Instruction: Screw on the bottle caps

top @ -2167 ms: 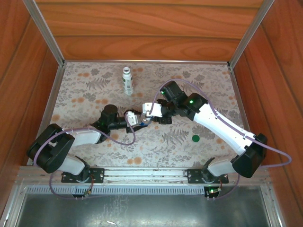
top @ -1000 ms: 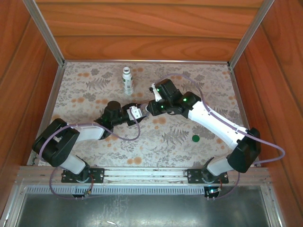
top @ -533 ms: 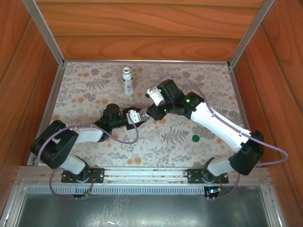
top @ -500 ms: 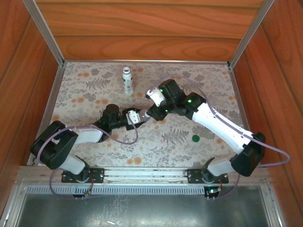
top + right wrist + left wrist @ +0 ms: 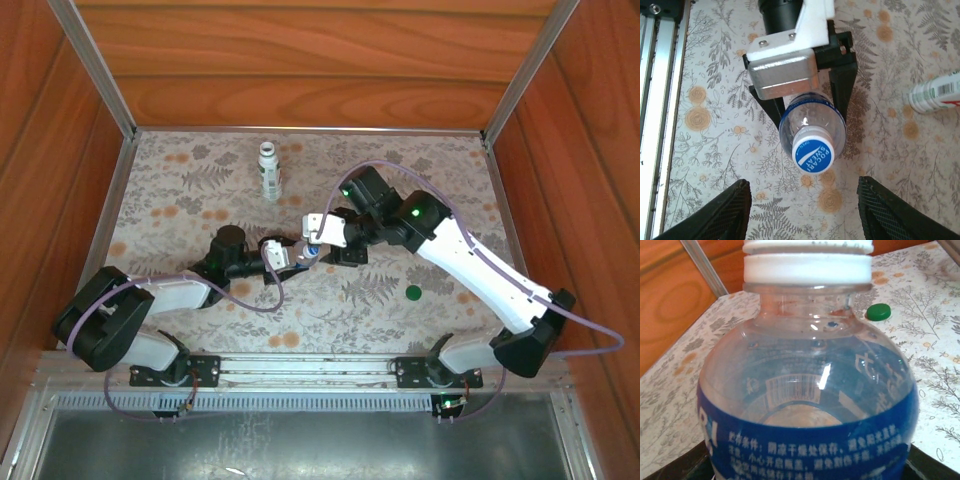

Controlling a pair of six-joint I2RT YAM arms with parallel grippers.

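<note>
From above, the left arm reaches in from the lower left, and its left gripper (image 5: 283, 252) is clamped on the clear bottle (image 5: 296, 254) near the middle of the flowered table (image 5: 180, 200). The right gripper (image 5: 315, 245) comes in from the right and meets it just beside the bottle's top, where the blue cap (image 5: 311, 252) shows as a small blue spot. The white bottle (image 5: 269, 170) stands well apart, up toward the back edge. The green cap (image 5: 413, 293) lies alone on the cloth at lower right of centre. In the left wrist view, the clear bottle (image 5: 807, 390) looms close, its blue label across the bottom and a white collar at the top. Dark fingers (image 5: 932, 471) hug it at the lower corners, and the green cap (image 5: 878, 312) lies on the table at upper right. In the right wrist view, looking down, the left gripper (image 5: 812, 117) pinches the clear bottle (image 5: 812, 127) between black jaws. The blue cap (image 5: 812, 155) sits on the bottle's neck at centre frame. The right gripper (image 5: 802, 187) has its padded fingers (image 5: 730, 212) spread wide at the bottom corners, touching neither cap nor bottle. The white bottle (image 5: 935, 92) shows at the right edge.
</note>
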